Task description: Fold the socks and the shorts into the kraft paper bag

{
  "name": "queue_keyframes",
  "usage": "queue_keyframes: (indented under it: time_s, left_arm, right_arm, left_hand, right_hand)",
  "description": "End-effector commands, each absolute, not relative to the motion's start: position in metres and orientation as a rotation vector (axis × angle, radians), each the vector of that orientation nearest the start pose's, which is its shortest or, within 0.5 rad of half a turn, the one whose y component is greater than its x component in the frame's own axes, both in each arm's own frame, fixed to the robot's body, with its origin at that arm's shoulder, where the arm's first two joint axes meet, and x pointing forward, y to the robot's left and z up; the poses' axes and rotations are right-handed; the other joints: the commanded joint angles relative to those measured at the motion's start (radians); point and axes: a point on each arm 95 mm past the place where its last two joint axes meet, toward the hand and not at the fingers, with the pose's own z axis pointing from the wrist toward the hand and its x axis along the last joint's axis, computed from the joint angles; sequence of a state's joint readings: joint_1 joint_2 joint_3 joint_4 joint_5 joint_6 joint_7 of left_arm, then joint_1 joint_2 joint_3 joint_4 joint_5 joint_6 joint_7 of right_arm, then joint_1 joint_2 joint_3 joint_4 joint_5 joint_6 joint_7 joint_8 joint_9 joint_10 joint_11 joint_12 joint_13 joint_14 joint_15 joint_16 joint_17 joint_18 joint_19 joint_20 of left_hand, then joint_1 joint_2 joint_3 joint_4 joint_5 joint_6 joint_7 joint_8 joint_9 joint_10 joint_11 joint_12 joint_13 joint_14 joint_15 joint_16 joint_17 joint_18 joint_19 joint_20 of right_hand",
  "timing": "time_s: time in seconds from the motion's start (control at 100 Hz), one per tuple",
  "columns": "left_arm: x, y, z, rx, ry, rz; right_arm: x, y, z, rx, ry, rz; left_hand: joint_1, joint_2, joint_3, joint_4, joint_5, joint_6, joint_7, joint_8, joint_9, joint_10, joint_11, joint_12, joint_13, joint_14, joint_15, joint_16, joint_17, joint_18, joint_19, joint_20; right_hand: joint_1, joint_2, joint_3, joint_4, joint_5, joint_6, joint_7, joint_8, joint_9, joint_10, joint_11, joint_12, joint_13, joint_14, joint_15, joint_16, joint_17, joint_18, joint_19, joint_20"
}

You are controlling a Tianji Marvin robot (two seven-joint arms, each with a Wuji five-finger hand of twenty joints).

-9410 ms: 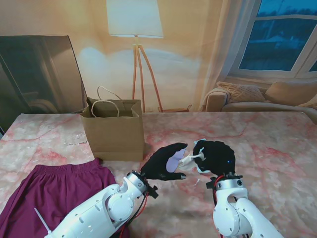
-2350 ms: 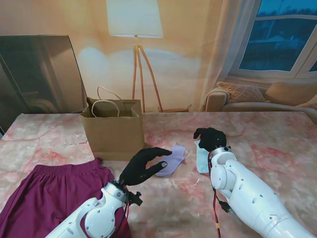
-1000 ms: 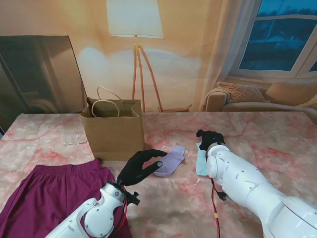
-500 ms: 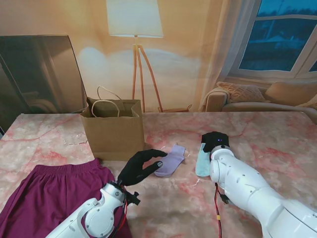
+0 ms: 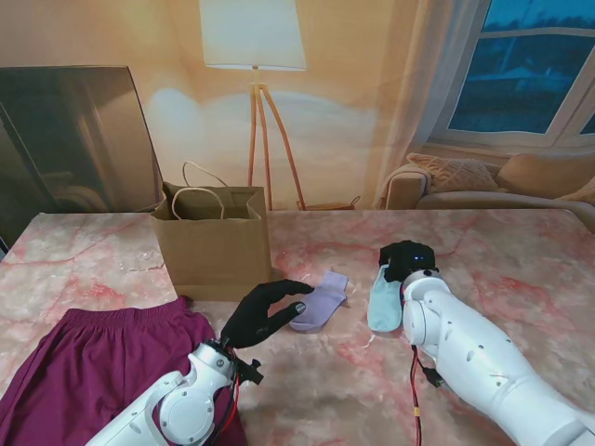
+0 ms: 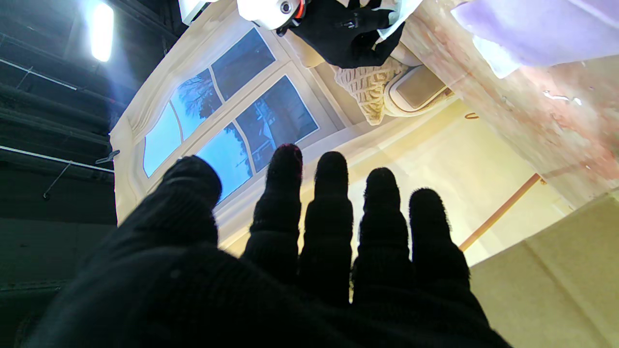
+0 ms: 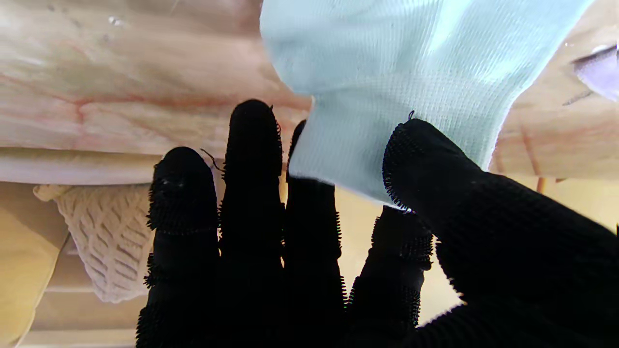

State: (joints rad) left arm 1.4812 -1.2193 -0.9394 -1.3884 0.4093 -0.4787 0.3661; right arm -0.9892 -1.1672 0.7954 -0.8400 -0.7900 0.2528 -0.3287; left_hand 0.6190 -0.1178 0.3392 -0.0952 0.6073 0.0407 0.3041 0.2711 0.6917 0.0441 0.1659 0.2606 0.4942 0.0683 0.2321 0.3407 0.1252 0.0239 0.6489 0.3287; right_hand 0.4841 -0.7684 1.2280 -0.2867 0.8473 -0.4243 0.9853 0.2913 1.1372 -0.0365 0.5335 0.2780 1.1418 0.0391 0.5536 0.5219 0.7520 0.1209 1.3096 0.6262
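Observation:
A lilac sock [image 5: 321,300] lies flat on the marble table, just right of my left hand [image 5: 265,311]. That hand hovers open with spread fingers [image 6: 329,227] and holds nothing. The lilac sock [image 6: 532,29] also shows in the left wrist view. A light blue sock [image 5: 383,299] lies to the right of it. My right hand [image 5: 406,259] sits at its far end, and the sock's edge [image 7: 387,96] runs between thumb [image 7: 430,164] and fingers. The kraft paper bag [image 5: 212,246] stands upright and open behind my left hand. Maroon shorts [image 5: 93,362] lie spread at the near left.
The bag's side wall [image 6: 556,280] is close to my left hand. A floor lamp, a dark screen and a sofa stand beyond the table's far edge. Bare marble [image 5: 521,279] stretches to the right of the socks.
Long before, both hands held the socks together at mid-table; now the socks lie apart. In the last second my right hand shifted slightly right at the blue sock's far end. The left hand stayed still.

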Motion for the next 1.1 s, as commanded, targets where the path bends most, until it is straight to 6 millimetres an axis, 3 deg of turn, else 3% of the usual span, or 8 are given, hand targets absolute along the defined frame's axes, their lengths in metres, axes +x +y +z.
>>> queue_keyframes:
  time_s: [0.0,0.13,0.27,0.53,0.66,1.09]
  left_arm:
    - [0.373,-0.106,-0.352,-1.488,1.059,-2.461]
    - [0.372,-0.105,-0.352,-1.488,1.057,-2.461]
    - [0.372,-0.105,-0.351,-1.488,1.053,-2.462]
    - [0.372,-0.105,-0.35,-1.483,1.051,-2.464]
    - [0.373,-0.106,-0.349,-1.477,1.052,-2.466]
    - [0.371,-0.107,-0.349,-1.471,1.054,-2.468]
  right_arm:
    - [0.526,-0.051,-0.36,1.216,1.298,1.128]
    - [0.516,-0.052,-0.352,1.153,1.329,1.141]
    - [0.503,-0.05,-0.344,1.083,1.359,1.154]
    - [0.476,-0.042,-0.333,1.011,1.426,1.169]
    - [0.463,-0.036,-0.331,1.006,1.472,1.186]
    - [0.435,-0.015,-0.353,0.99,1.592,1.17]
  left_hand:
    - [0.006,0.013,0.012,0.032,0.025,-0.017,0.015,0.013,-0.021,0.023,0.001,0.006,0.0,-0.009,0.013,0.003,-0.011,-0.007,0.005,0.008]
    - [0.006,0.013,0.012,0.033,0.025,-0.015,0.015,0.013,-0.02,0.025,0.0,0.006,0.0,-0.008,0.012,0.003,-0.012,-0.004,0.003,0.007]
    - [0.007,0.012,0.012,0.033,0.027,-0.015,0.015,0.013,-0.018,0.027,0.001,0.007,0.002,-0.007,0.013,0.003,-0.011,-0.003,0.003,0.008]
    - [0.007,0.013,0.011,0.033,0.026,-0.014,0.014,0.013,-0.018,0.027,0.0,0.008,0.001,-0.005,0.013,0.003,-0.012,-0.003,0.002,0.007]
    - [0.005,0.013,0.011,0.033,0.025,-0.014,0.014,0.012,-0.017,0.028,0.0,0.008,0.001,-0.005,0.013,0.003,-0.012,-0.002,0.003,0.007]
    - [0.005,0.013,0.01,0.034,0.027,-0.014,0.014,0.013,-0.016,0.029,0.0,0.008,0.001,-0.006,0.013,0.003,-0.012,0.0,0.003,0.007]
  right_hand:
    - [-0.012,0.003,-0.007,-0.04,0.071,0.029,0.046,-0.028,0.088,-0.027,0.063,0.044,0.075,0.001,0.095,0.071,0.039,0.021,0.097,0.018]
    - [-0.011,-0.038,-0.008,-0.052,0.099,0.038,0.051,-0.066,0.135,-0.051,0.192,0.22,0.11,-0.002,0.284,0.224,0.066,0.011,0.206,0.064]
    - [-0.042,-0.07,-0.017,-0.072,0.132,0.065,0.065,-0.087,0.175,-0.056,0.259,0.297,0.138,0.006,0.414,0.289,0.108,0.009,0.292,0.101]
    - [-0.077,-0.126,-0.022,-0.101,0.184,0.1,0.087,-0.104,0.236,-0.044,0.298,0.333,0.169,0.016,0.544,0.334,0.182,0.014,0.371,0.114]
    - [-0.116,-0.113,-0.037,-0.112,0.209,0.108,0.102,-0.103,0.265,-0.039,0.307,0.337,0.173,0.022,0.625,0.342,0.245,0.003,0.435,0.112]
    - [-0.137,-0.11,-0.054,-0.117,0.237,0.119,0.114,-0.111,0.309,-0.034,0.302,0.321,0.172,0.013,0.742,0.339,0.335,-0.012,0.497,0.073]
